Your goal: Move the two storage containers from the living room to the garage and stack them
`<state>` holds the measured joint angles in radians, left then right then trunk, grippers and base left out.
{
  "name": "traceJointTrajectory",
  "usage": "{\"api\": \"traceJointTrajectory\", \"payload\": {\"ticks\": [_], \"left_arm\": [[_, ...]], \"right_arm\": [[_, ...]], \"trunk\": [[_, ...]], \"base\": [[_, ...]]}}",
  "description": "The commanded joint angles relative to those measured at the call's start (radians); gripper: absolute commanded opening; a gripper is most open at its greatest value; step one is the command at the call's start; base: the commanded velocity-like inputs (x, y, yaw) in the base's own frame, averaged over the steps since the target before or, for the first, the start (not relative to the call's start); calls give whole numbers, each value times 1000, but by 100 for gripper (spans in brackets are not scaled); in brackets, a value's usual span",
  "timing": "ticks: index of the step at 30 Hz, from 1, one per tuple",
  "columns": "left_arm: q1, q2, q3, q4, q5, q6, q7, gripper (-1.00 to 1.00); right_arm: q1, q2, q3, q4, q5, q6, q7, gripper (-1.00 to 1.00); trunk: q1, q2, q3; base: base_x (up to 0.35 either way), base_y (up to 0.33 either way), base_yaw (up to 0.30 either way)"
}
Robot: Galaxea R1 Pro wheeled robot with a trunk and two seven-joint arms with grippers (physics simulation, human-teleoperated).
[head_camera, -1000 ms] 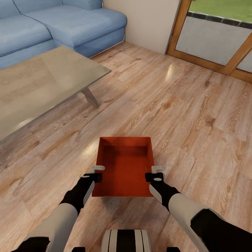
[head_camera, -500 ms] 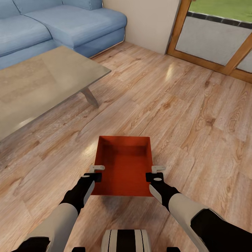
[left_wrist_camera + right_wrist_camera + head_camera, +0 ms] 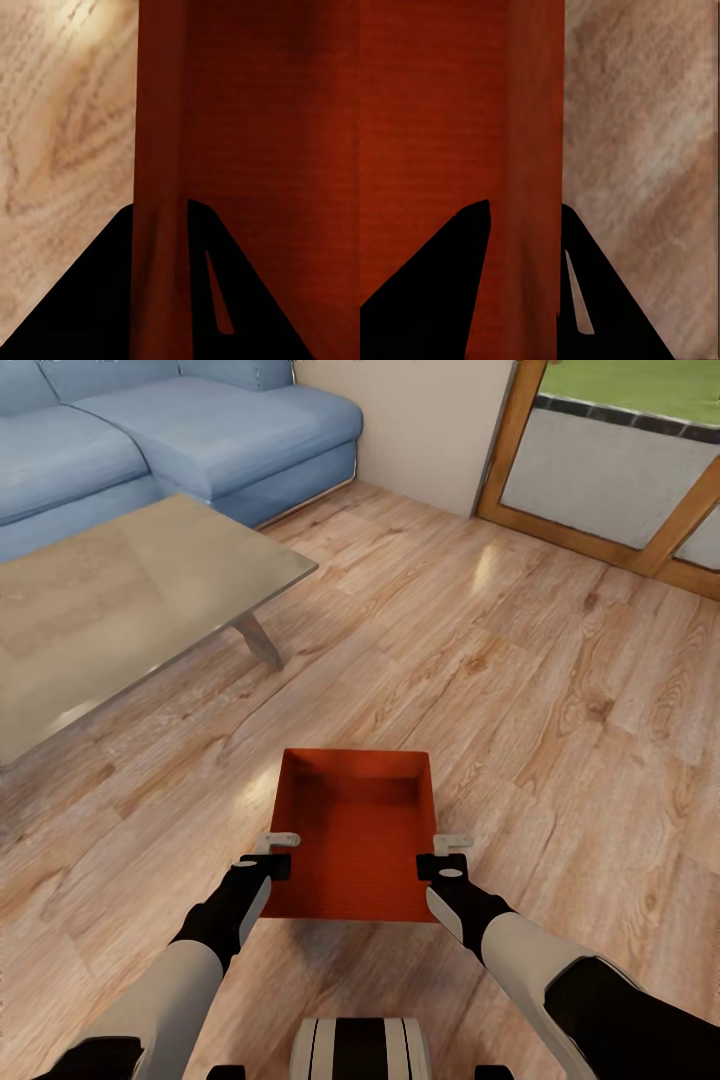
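Bin: an orange-red open-top bin (image 3: 358, 840) sits between the two arms, just in front of the robot, over the light wood plank floor (image 3: 560, 690). It is empty inside. A soft shadow lies on the planks under its near edge.
Left gripper: the left gripper (image 3: 277, 852) is at the bin's left wall near the near corner. From the left wrist camera the thin red wall (image 3: 159, 187) runs straight between the two dark fingers (image 3: 105, 300), one inside the bin and one outside, pinching the wall.
Right gripper: the right gripper (image 3: 447, 854) is at the bin's right wall, opposite the left one. The right wrist camera shows the wall (image 3: 534, 172) between its fingers (image 3: 442, 292), clamped the same way.
Room: a low glass-topped table (image 3: 120, 600) stands off to the left, well apart from the bin. A blue sofa (image 3: 200, 430) is behind it along the wall. A wood-framed glass door (image 3: 620, 470) is at the far right.
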<state>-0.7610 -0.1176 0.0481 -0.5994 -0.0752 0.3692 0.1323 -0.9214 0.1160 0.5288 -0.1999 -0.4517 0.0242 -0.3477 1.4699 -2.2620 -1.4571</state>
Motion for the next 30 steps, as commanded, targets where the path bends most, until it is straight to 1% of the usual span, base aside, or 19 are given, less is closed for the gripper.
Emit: {"api": "traceJointTrajectory", "payload": {"ticks": [1,18,30], "left_arm": [[0,-2,2,0,8,4,-3,-100],[0,-2,5,2,9,4,-2,-100],[0,-1,6,1,8,4,-2,-100]], "right_arm": [[0,0,8,-3,-9,2,1,-100],[0,3,9,-4,-7,0,1,-100],[0,1,8,-4,-6,-20,1,-100]], "trunk": [[-4,7,3],[-69,126,56],[-115,210,94]], "base": [[0,0,0],[0,0,0],[0,0,0]]}}
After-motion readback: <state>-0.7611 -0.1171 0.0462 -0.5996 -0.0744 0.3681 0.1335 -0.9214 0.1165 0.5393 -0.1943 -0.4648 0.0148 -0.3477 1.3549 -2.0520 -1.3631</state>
